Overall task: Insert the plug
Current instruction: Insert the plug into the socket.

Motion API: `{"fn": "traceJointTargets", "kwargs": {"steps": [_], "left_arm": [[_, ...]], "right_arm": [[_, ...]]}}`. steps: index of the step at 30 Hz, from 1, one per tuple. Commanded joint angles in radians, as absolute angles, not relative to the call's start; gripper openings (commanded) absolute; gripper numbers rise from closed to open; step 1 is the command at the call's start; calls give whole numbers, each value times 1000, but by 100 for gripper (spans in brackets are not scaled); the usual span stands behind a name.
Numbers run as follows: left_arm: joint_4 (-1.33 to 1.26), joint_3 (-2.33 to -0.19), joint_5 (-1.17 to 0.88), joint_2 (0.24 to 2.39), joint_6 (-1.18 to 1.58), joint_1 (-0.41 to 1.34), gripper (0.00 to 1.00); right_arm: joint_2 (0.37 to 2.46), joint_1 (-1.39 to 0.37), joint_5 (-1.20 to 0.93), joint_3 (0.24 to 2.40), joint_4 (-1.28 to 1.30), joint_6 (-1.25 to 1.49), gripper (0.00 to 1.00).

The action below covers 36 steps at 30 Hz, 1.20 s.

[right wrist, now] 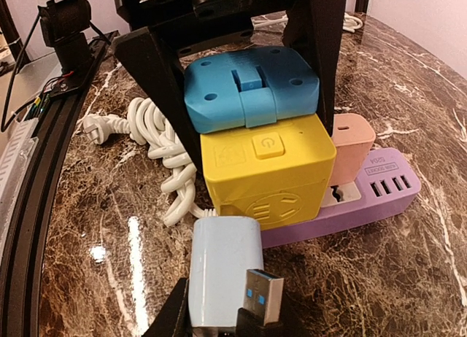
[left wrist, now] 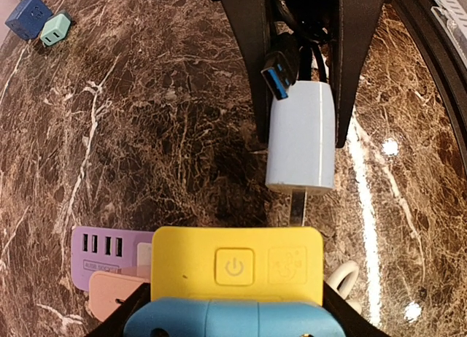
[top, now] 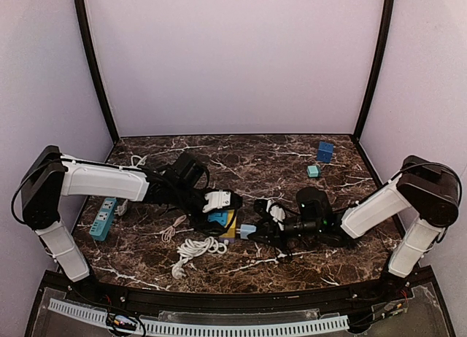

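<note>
My right gripper (top: pixel 259 231) (right wrist: pixel 219 311) is shut on a pale blue charger plug (top: pixel 247 230) (right wrist: pixel 222 268), which also shows in the left wrist view (left wrist: pixel 300 136). A black USB connector (right wrist: pixel 264 297) lies beside the plug. My left gripper (top: pixel 221 209) (left wrist: pixel 233 319) is shut on a yellow socket cube (top: pixel 228 224) (left wrist: pixel 237 260) (right wrist: pixel 263 169) with a blue adapter (right wrist: pixel 252 89) on top. The plug's metal prong (left wrist: pixel 297 208) points at the cube's socket face (right wrist: pixel 273 206) and reaches its edge. Whether it has entered is hidden.
A purple power strip (right wrist: pixel 365 198) (left wrist: pixel 109 248) with a pink adapter (right wrist: pixel 352 144) lies beside the cube. A coiled white cable (top: pixel 197 247) (right wrist: pixel 157 140) lies in front of it. A teal power strip (top: pixel 103 218) is at the left. Blue (top: pixel 325 151) and teal (top: pixel 313 171) cubes stand at the far right.
</note>
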<state>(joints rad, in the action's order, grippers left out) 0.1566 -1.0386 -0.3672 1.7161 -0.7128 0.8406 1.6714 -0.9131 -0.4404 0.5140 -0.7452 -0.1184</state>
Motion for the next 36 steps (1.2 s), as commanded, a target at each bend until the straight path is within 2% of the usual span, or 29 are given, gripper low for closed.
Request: {"fn": "traceJointTargets", "kwargs": {"steps": [1, 15, 36], "left_arm": [[224, -963, -330, 1834, -727, 859, 25], [250, -992, -428, 1864, -828, 836, 25], [228, -977, -415, 1878, -834, 820, 25]], "right_arm": [[1666, -905, -449, 527, -804, -122, 0], [1674, -853, -481, 529, -804, -155, 0], [1637, -853, -452, 476, -755, -130, 0]]}}
